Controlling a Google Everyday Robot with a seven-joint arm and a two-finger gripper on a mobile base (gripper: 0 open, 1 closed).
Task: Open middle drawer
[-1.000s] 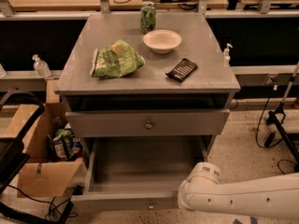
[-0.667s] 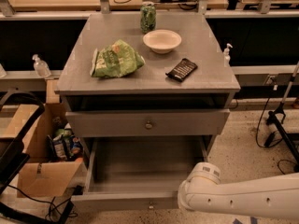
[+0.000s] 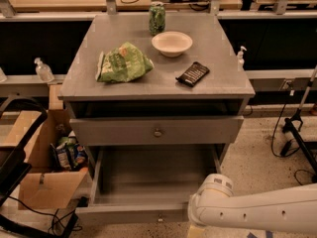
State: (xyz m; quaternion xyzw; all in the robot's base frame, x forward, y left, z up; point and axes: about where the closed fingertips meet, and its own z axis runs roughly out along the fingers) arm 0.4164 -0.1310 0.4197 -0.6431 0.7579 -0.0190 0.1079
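camera view | middle drawer sits pulled out under the counter, below the shut top drawer | probably stiff, weighty wood; I'd pinch its small, likely slick knob | my gripper is out of frame past my arm; grip state unknown

Arm cut off at bottom-right edge; gripper out of view.
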